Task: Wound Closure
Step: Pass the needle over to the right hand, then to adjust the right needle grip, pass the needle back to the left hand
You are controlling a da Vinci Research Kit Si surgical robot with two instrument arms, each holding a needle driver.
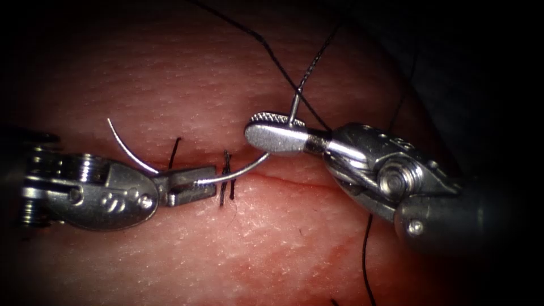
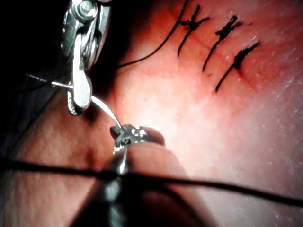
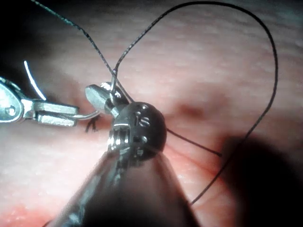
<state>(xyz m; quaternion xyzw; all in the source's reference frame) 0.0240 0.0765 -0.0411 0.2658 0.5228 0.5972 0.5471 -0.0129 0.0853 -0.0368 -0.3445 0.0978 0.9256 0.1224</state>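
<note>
Holding the curved steel needle [image 1: 170, 170] mid-curve, my left tool [image 1: 192, 184] is clamped; my right tool [image 1: 277, 133] grips its tail near the black thread [image 1: 272, 54]. Needle above pink tissue [image 1: 170, 73]; dark stitches [image 1: 226, 184] tied, cut [image 1: 283, 180] rightward unclosed.

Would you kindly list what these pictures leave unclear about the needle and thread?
- Needle: the stretch just before its swaged end, endoscope view, covered by the right tool.
- Thread: far end, cut off by the picture's edge.
- Needle section inside the left tool, hidden by its jaws.
</note>
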